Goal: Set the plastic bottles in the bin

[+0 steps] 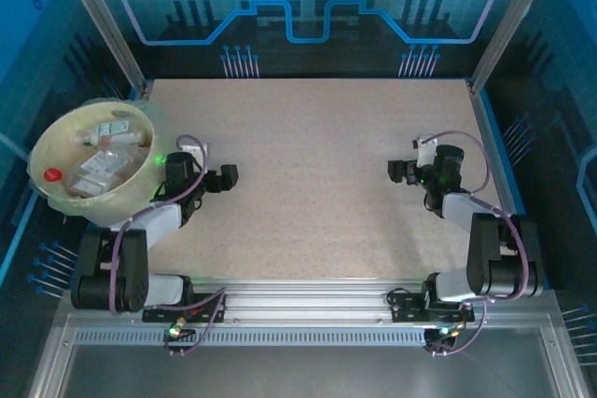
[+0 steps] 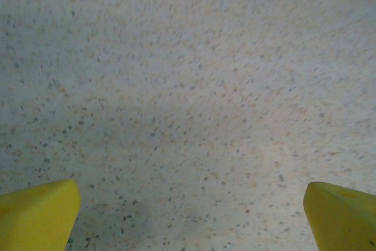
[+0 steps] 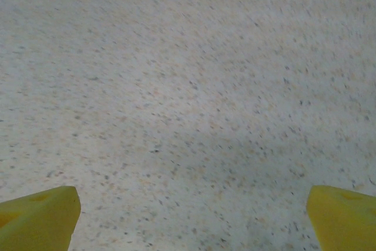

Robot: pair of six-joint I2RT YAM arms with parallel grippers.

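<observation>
Bottles [image 1: 101,163] lie heaped in the bin [image 1: 104,213], at the table's [image 1: 308,128] left edge, to the left of the left gripper [image 1: 229,177]. It and the right gripper [image 1: 395,172] are spread wide and empty, with bare tabletop between and ahead of them.

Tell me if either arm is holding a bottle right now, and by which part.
Nothing is held. The left gripper and right gripper are open over the table; the bottles lie in the bin.

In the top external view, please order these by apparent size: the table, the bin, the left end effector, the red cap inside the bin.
1. table
2. bin
3. left end effector
4. red cap
The gaps are clear, so no ties.
</observation>
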